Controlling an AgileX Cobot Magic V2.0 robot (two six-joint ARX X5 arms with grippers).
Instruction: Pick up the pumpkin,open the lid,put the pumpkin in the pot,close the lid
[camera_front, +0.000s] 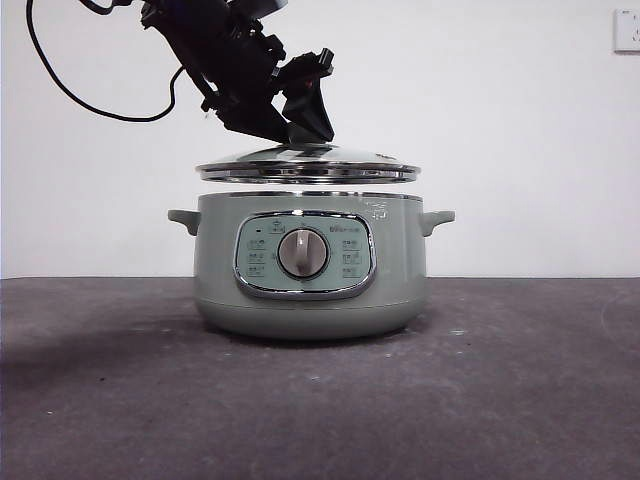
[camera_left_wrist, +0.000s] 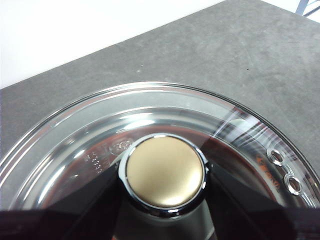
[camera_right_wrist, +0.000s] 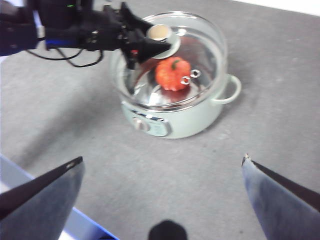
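The pale green pot (camera_front: 400, 260) stands mid-table with its dial facing the front view. Just above its rim hovers the glass lid (camera_front: 308, 165), level, with a thin gap showing under its chrome edge. My left gripper (camera_front: 300, 125) comes down from the upper left and is shut on the lid's knob (camera_left_wrist: 165, 171), a black jaw on each side of it. Through the lid (camera_right_wrist: 200, 45) the orange pumpkin (camera_right_wrist: 171, 75) lies inside the pot (camera_right_wrist: 200, 117). My right gripper (camera_right_wrist: 162, 159) hangs open and empty, high over the table and well back from the pot.
A grey table (camera_front: 520, 400) runs to a white wall behind. A black cable (camera_front: 60, 85) loops down from the left arm at the upper left. A wall socket (camera_front: 627, 30) sits at the top right.
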